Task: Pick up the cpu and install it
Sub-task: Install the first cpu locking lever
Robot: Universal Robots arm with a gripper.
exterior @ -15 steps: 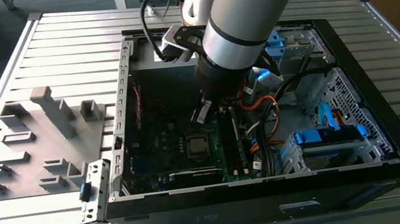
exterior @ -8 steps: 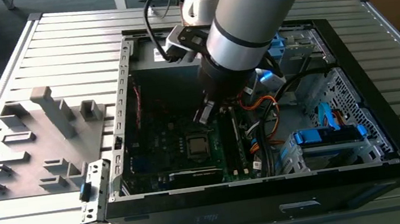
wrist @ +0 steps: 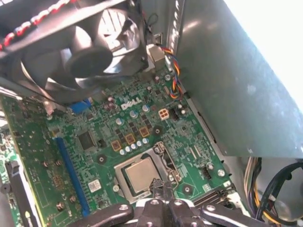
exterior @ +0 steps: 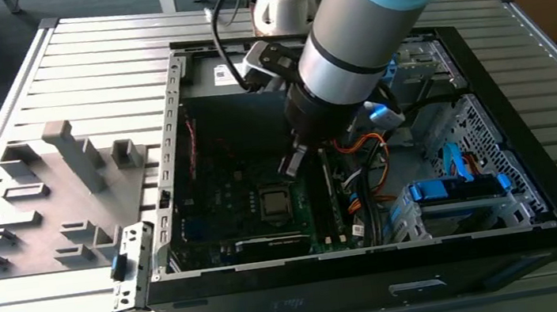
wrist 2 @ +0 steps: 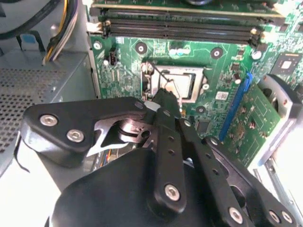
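The cpu (wrist: 140,174), a small square chip with a silver-grey top, lies flat in the motherboard socket (wrist: 124,185); it also appears in the second wrist view as the cpu (wrist 2: 183,85) and in the exterior view as a dark square cpu (exterior: 274,201). My gripper (exterior: 294,162) hangs inside the open computer case (exterior: 531,133), a little above the socket. In both wrist views the black fingertips (wrist 2: 165,94) (wrist: 161,190) meet in a point over the socket's edge. They are shut with nothing showing between them.
A black fan (wrist: 85,52) sits beside the board. Memory slots (wrist 2: 180,27), a blue card slot (wrist: 71,172) and orange cables (exterior: 362,146) crowd the socket. A drive cage with blue clips (exterior: 457,186) fills the case's right. A grey moulded fixture (exterior: 50,200) lies left of the case.
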